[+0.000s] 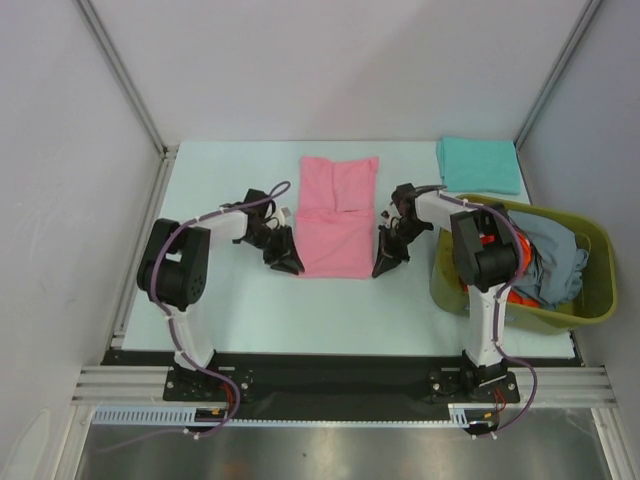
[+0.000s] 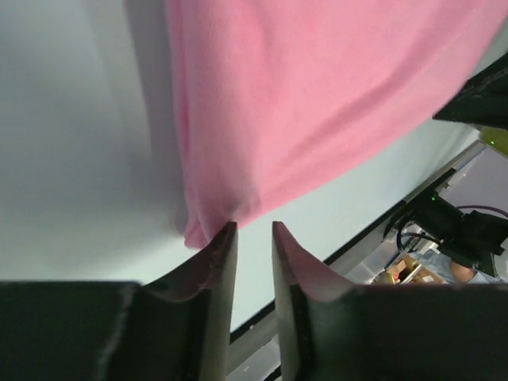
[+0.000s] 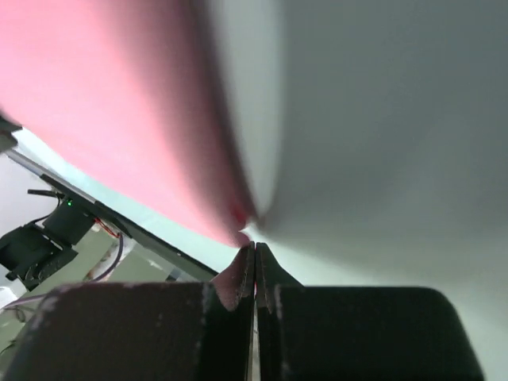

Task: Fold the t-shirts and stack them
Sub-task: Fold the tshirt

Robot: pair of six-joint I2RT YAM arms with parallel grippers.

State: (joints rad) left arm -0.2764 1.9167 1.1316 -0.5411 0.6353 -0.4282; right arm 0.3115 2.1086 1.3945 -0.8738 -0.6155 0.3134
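Wide pale table [image 1: 250,300] first, and at its right edge sits the olive basket [image 1: 530,318], stuffed with a grey-blue shirt [image 1: 555,260] and an orange-red shirt [image 1: 520,295] peeking beneath it. Centre stage lies the pink shirt [image 1: 335,215], folded flat, its upper half slightly wider than the lower. At the far right corner rests the teal shirt [image 1: 478,165], folded and well apart from the pink one. Now the small stuff: the left gripper [image 2: 254,230] sits at the pink shirt's near left corner, jaws parted, nothing between them. The right gripper [image 3: 254,248] is clamped tight, pinching the near right corner.
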